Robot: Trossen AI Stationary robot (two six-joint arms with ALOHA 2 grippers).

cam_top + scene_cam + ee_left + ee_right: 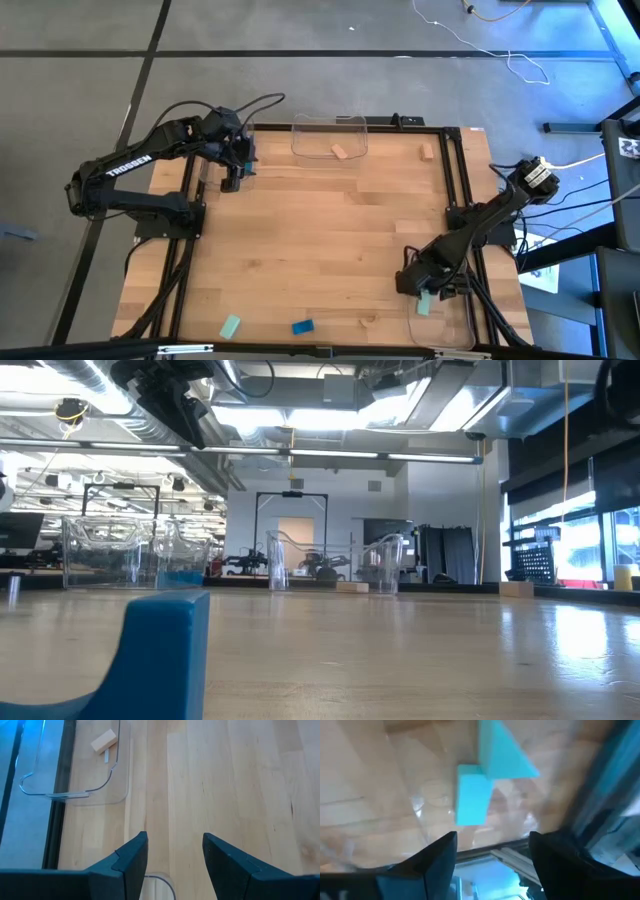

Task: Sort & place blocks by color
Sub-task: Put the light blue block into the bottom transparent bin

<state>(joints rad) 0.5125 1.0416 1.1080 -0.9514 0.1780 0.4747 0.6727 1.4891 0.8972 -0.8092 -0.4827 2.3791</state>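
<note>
Over the clear plastic tray (440, 330) at the desk's near right corner, the right claw (430, 290) gapes above a dropped mint block (424, 305); mint (230, 326), blue (303, 326) and tan (427, 152) blocks remain loose; left claw (232, 180) waits, half open.

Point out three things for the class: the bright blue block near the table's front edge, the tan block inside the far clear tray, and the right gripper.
bright blue block (303, 326), high view, its top face.
tan block (340, 152), high view, its top face.
right gripper (492, 851), right wrist view, midway between its open fingertips.
</note>
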